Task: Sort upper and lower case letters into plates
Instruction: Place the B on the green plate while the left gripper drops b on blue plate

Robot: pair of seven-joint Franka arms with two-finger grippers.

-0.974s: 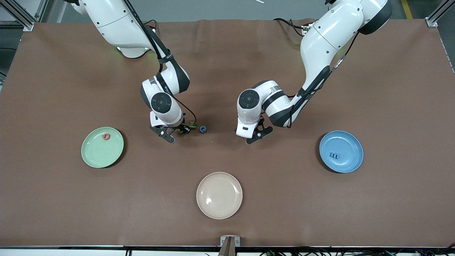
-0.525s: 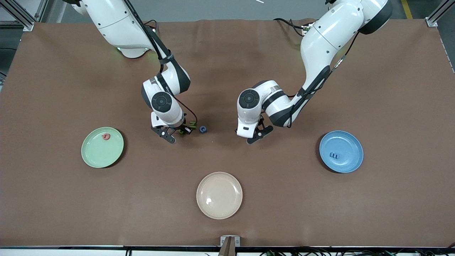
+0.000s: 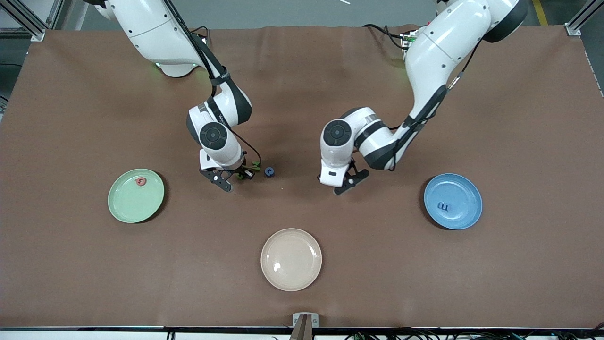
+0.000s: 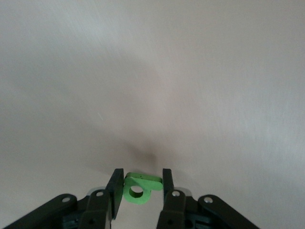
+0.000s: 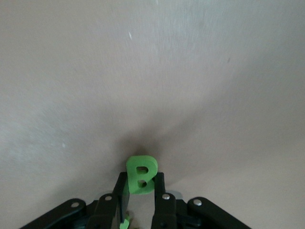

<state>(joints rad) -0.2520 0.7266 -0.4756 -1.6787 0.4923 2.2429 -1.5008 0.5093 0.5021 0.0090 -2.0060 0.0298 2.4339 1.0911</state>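
My left gripper (image 3: 344, 185) is over the table's middle. In the left wrist view it (image 4: 141, 185) is shut on a green letter with a round hole (image 4: 139, 187). My right gripper (image 3: 245, 173) is low over the table beside a small blue letter (image 3: 269, 172). In the right wrist view it (image 5: 140, 187) is shut on a green letter B (image 5: 141, 173). The pale green plate (image 3: 132, 205) holds a red letter (image 3: 140, 181). The blue plate (image 3: 460, 215) holds a blue letter (image 3: 444, 206). Other letters are hidden.
A cream plate (image 3: 291, 259) lies nearer the front camera than both grippers, with nothing in it. A second bit of green (image 3: 255, 165) shows by the right gripper. Brown cloth covers the whole table.
My left gripper has moved a little toward the blue plate with the green letter in it. The right gripper has barely moved.
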